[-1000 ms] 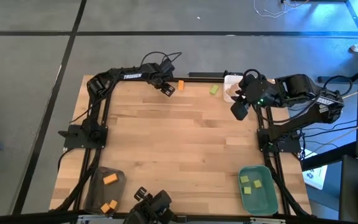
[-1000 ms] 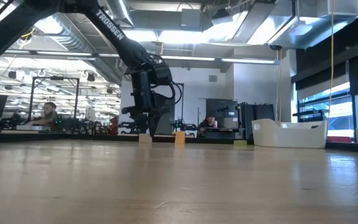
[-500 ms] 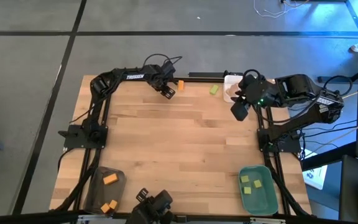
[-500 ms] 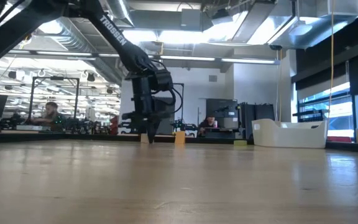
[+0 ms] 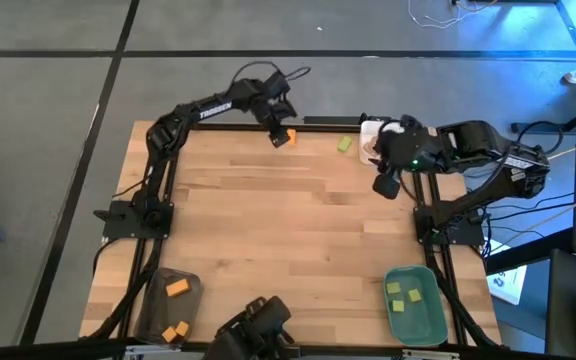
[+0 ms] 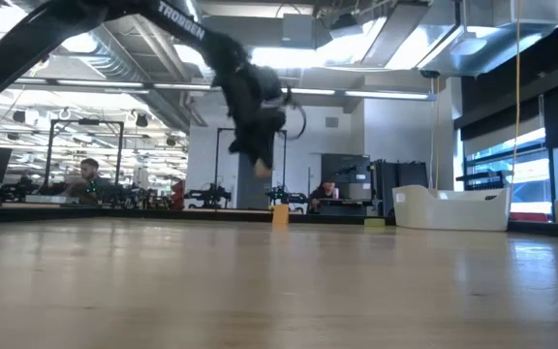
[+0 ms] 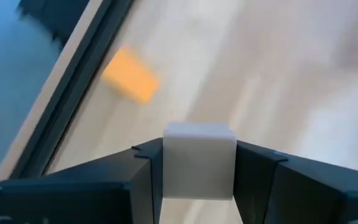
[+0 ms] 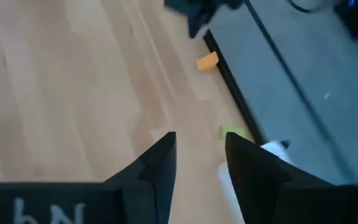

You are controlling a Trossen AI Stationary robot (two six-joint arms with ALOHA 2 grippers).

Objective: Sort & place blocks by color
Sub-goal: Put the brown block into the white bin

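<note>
My left gripper (image 5: 275, 120) is raised over the table's far edge, shut on a pale tan block (image 7: 199, 160), which also shows in the low view as a small pale block (image 6: 260, 167) held in the air. An orange block (image 5: 283, 137) lies flat on the table just below and beside it. A light green block (image 5: 344, 144) lies further right by the far edge. My right gripper (image 5: 388, 184) hovers open and empty near the white tray (image 5: 371, 133). My left gripper pinches the pale tan block by two opposite side faces (image 7: 166, 163), one dark finger (image 7: 138, 177) on each side. The fingers point down from above. The block is lifted clear of the table, well above the orange block (image 7: 131, 75).
A grey tray (image 5: 158, 287) at the near left corner holds orange blocks. A green tray (image 5: 430, 325) at the near right holds light green blocks. The white tray (image 6: 450, 208) stands at the far right corner. Bare wood spreads across the table's middle.
My left gripper has risen from the table with the pale tan block, which stood on the wood a second ago and now hangs clear. It has also swung toward the far edge and a little right, ending above the orange block. My right gripper has barely shifted.
</note>
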